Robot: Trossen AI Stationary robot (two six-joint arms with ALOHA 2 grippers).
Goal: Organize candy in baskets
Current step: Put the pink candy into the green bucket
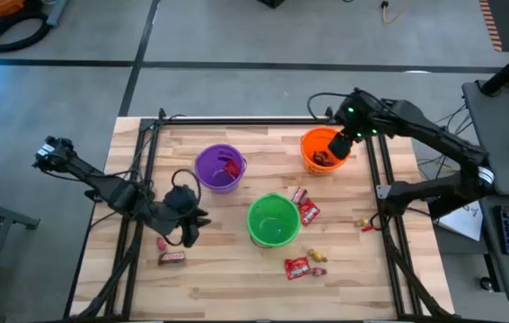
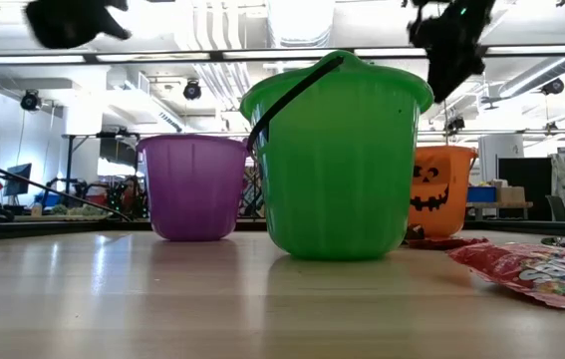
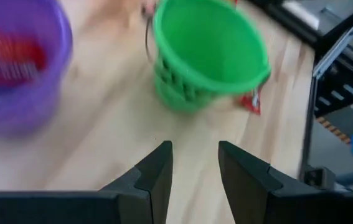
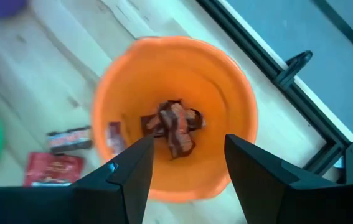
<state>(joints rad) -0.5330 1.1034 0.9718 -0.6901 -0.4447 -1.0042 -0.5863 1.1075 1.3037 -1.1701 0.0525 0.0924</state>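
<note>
Three baskets stand on the wooden table: purple [image 1: 218,168] with red packets inside, green [image 1: 273,221] in the middle, and orange [image 1: 324,150] at the far right holding dark brown bars [image 4: 175,124]. My right gripper [image 4: 185,168] hangs open above the orange basket, nothing between its fingers. Left of the green basket [image 3: 207,53], my left gripper [image 3: 195,171] is open and empty above bare table. Loose candy lies on the table: red packets [image 1: 306,211] [image 1: 297,267], yellow pieces [image 1: 315,257] and a dark bar [image 1: 171,257].
A black metal frame [image 1: 380,179] runs along the table's sides and far edge. One yellow piece [image 1: 364,222] lies by the right rail. In the low view a red packet [image 2: 536,269] lies right of the green basket [image 2: 337,160]. Bare wood stretches along the near edge.
</note>
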